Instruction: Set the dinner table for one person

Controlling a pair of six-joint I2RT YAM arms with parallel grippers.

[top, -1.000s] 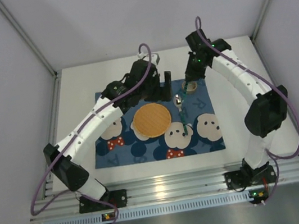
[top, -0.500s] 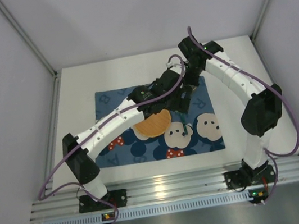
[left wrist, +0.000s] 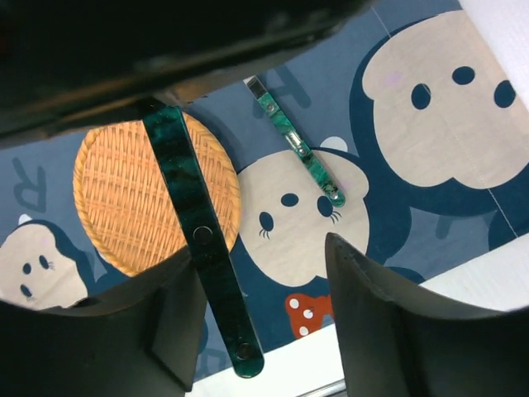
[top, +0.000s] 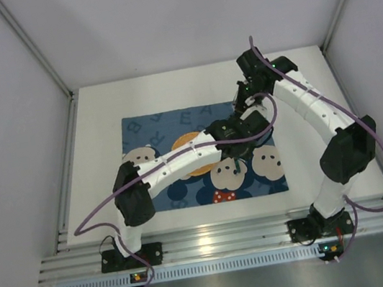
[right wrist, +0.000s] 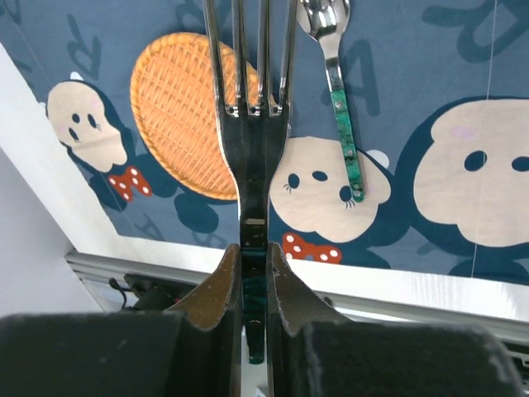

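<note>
Left arm (top: 173, 164) had shifted a little over the mat in the last second, from near its 12 o'clock edge to near its centre, beside the right gripper. The white table (top: 99, 114) sat under everything, with the blue bear placemat (top: 149, 128) on its middle. On the mat was a woven disc (left wrist: 124, 198), with a spoon (right wrist: 340, 116) lying at its 3 o'clock. Right tool (right wrist: 252, 248) was clamped on the fork (right wrist: 252, 141) just below the tines. Left tool (left wrist: 263, 256) was parted, fingers either side of the fork's green handle, not pinching yet. It looked like a handover to me. I'd centre the handle, close fully, and only then let the right one go. Otherwise the fork could twist and drop.
</note>
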